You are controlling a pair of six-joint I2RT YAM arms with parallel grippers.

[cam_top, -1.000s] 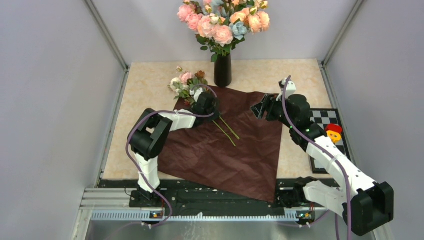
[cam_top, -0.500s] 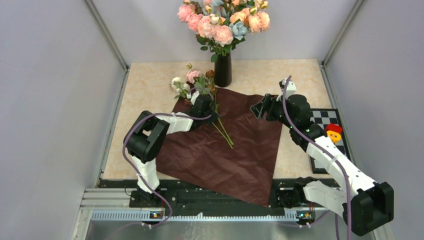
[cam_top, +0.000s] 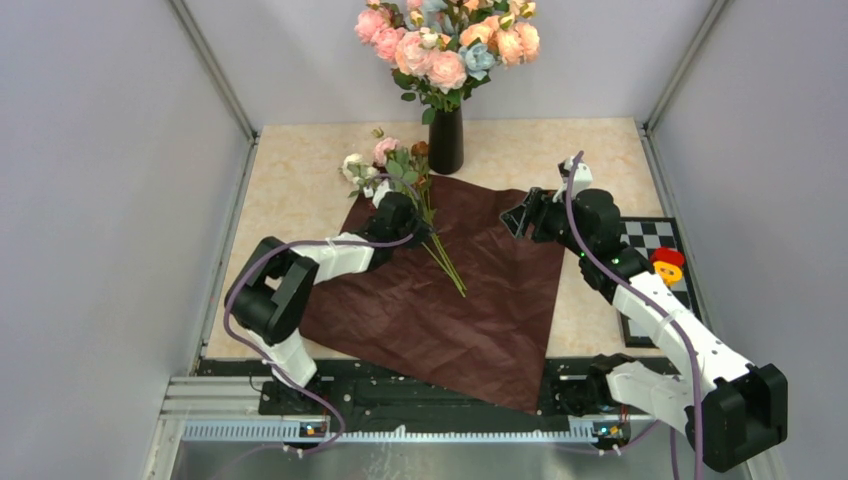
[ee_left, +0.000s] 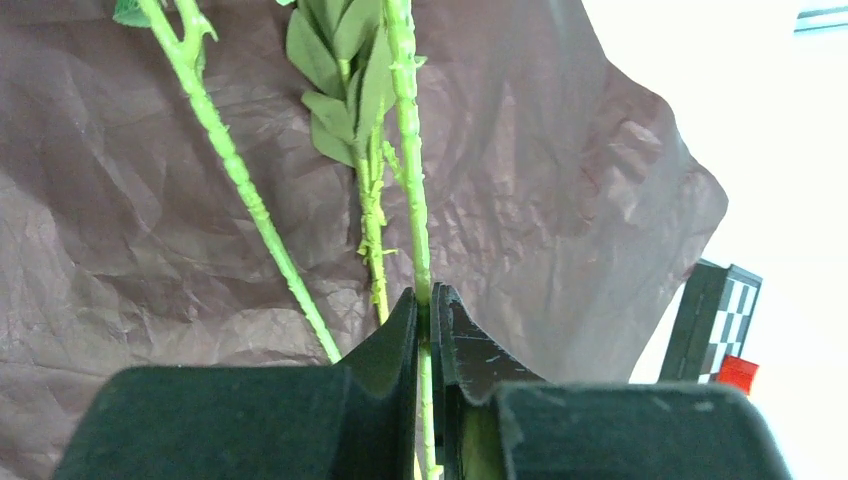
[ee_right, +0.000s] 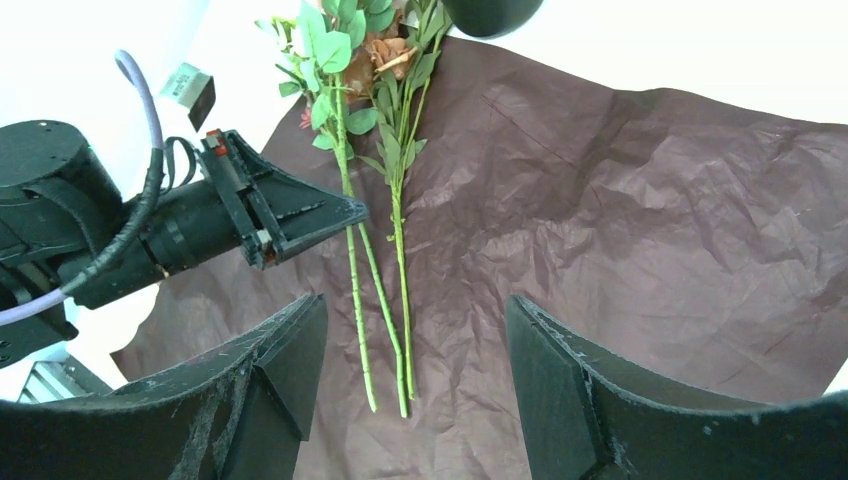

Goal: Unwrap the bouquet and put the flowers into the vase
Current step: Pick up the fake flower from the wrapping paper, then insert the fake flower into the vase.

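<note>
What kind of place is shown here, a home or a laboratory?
Most likely a robot laboratory cell: grey wall panels enclose the table, a left arm and a right arm are mounted on a metal rail at its edge, and a checkerboard card lies nearby.

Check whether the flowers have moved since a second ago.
Yes. The flowers swung: their heads moved right, toward the vase, while the stem ends shifted left on the brown paper.
</note>
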